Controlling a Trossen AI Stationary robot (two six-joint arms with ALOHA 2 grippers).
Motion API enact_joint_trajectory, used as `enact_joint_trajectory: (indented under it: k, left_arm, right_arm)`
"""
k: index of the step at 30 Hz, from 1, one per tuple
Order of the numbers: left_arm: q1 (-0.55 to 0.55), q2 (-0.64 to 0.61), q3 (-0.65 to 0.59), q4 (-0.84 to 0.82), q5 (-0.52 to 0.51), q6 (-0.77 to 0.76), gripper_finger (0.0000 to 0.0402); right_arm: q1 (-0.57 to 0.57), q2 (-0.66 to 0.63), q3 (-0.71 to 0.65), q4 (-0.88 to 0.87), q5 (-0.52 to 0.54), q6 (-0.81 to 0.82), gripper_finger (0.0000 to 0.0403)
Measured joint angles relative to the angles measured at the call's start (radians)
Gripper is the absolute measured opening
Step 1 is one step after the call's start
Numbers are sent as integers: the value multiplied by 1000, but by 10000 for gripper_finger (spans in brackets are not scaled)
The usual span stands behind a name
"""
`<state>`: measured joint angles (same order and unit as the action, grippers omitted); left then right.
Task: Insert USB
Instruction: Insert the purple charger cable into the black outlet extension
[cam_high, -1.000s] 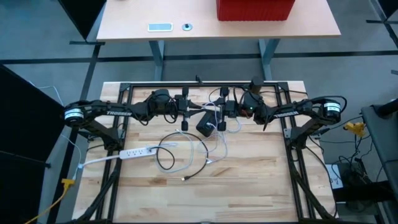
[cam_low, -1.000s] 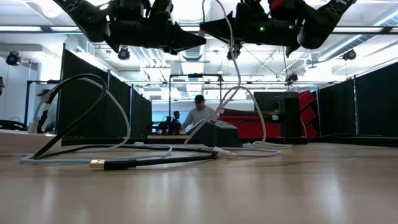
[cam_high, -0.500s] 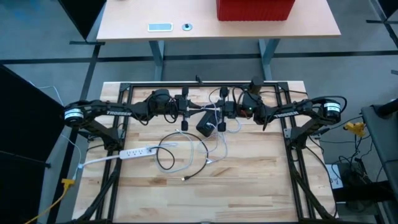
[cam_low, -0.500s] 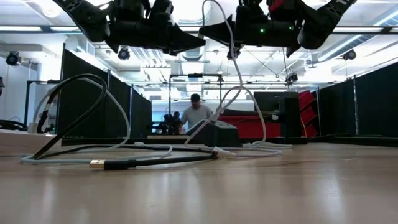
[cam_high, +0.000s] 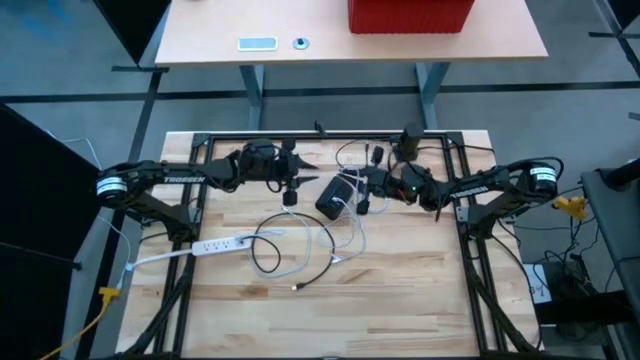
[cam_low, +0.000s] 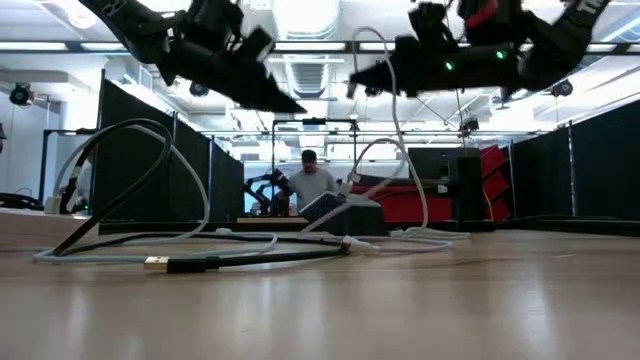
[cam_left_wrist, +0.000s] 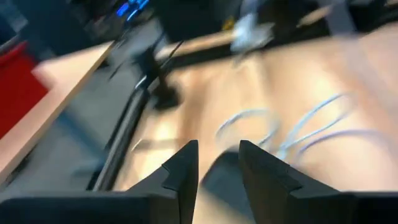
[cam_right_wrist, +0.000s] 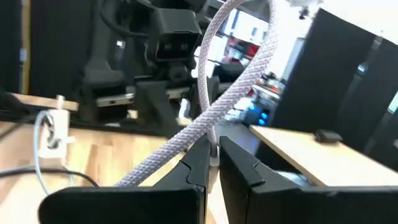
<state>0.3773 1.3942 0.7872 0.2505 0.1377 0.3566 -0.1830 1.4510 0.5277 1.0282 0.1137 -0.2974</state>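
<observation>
A black charger block (cam_high: 332, 197) (cam_low: 345, 213) rests on the wooden table near its far middle. A white braided cable (cam_high: 357, 228) (cam_low: 400, 130) arcs from my right gripper (cam_high: 362, 193) (cam_low: 352, 80) (cam_right_wrist: 213, 149), which is shut on it, down to the table beside the block. My left gripper (cam_high: 296, 183) (cam_low: 295, 103) (cam_left_wrist: 217, 158) hovers open just left of the block, tipped downward, touching nothing. A black cable (cam_high: 265, 250) lies looped on the table, its gold USB plug (cam_low: 157, 264) (cam_high: 296, 287) toward the near side. My right gripper pinches the white braided cable between its two fingers at its plug end. The fingers lie across the cable. It is lifted clear here, rising in a loop above the fingers (cam_right_wrist: 249, 62) and falling slack toward the table.
A white power strip (cam_high: 215, 243) lies on the table's left part with thin white cords (cam_high: 300, 255) beside it. A black frame rail (cam_high: 320, 135) runs along the far edge. A person (cam_low: 312, 183) stands in the room behind. Bare wood (cam_high: 400, 300) fills the near half.
My left gripper has turned about its wrist and tipped its fingers down toward the table, staying just left of the charger block. My right gripper has moved a little lower and to the right, carrying the white cable's loop with it.
</observation>
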Motion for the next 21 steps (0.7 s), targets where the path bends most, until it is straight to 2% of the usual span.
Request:
enact_joint_trajectory:
  k: [3,10,14,21]
  left_arm:
    - [29,30,-4,-68,-15,3,103]
    - [80,169,-8,-97,207,51,101]
    - [93,238,-4,-111,218,56,91]
    - [87,289,-8,-146,237,17,58]
  right_arm:
    - [18,11,-76,50,67,47,9]
    - [25,93,-155,77,79,159,9]
    - [28,184,-181,189,90,192,9]
    - [31,412,-197,472,90,240,9]
